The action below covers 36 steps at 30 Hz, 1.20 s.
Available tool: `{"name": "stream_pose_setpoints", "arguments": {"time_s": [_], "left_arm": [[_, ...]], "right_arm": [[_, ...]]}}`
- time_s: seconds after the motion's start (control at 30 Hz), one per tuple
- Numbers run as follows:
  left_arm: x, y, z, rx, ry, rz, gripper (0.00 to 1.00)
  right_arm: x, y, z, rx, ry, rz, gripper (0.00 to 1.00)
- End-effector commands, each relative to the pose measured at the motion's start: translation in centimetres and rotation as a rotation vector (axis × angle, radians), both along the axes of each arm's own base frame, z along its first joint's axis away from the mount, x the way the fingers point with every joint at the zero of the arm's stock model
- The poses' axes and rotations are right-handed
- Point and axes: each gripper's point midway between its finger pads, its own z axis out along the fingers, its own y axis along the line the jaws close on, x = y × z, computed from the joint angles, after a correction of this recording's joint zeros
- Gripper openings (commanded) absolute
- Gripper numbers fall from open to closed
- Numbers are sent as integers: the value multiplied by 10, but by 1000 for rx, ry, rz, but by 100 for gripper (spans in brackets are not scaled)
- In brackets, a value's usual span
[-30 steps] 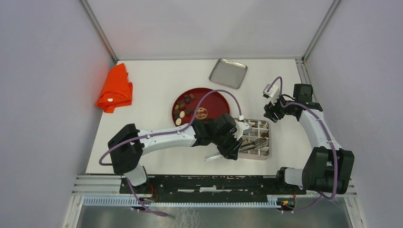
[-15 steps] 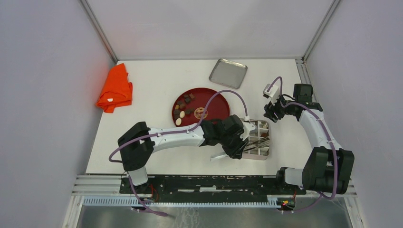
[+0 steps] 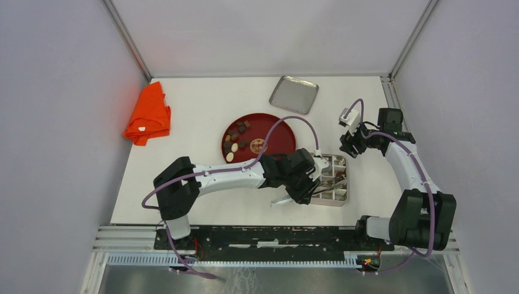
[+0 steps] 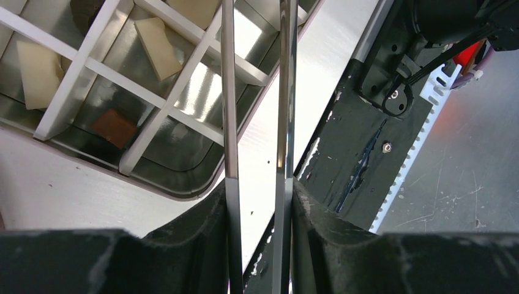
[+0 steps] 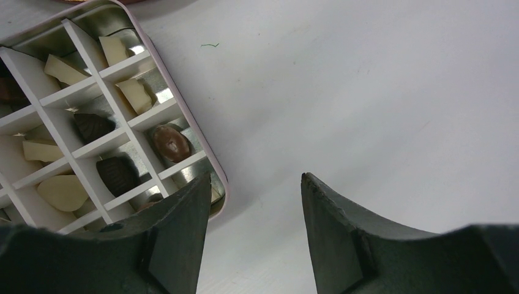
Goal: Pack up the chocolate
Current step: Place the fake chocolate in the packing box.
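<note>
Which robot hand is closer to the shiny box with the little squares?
Left. The left gripper holds metal tongs right over the box, at its near left side. The right gripper hangs open past the box's far right corner, not over it.

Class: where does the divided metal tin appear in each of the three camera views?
Top external: the divided tin sits low, right of centre.
Left wrist: upper left, crossed by the tongs.
Right wrist: upper left corner.
Shared landmark: its white divider grid.
</note>
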Motion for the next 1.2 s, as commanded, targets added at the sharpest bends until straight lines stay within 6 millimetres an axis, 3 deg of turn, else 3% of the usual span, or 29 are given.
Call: {"name": "stream_pose_setpoints", "arguments": {"time_s": [0.0,0.27,0.57,0.9,1.17], "left_arm": [[6,-17,18,-57,-35,-2,41],[6,-18,18,-50,-32,-12,43],[0,-10,48,-119,-43,-7,40],[3,50,53,-47,-91,82,39],[27,101,58,-20,-142,201,39]], "right_arm": [[1,0,4,2,-17,3,62],[1,0,4,1,-15,3,62],[0,2,5,9,-20,17,62],[-17,26,-8,86,10,190,61],[-14,38,-31,40,21,253,60]]}}
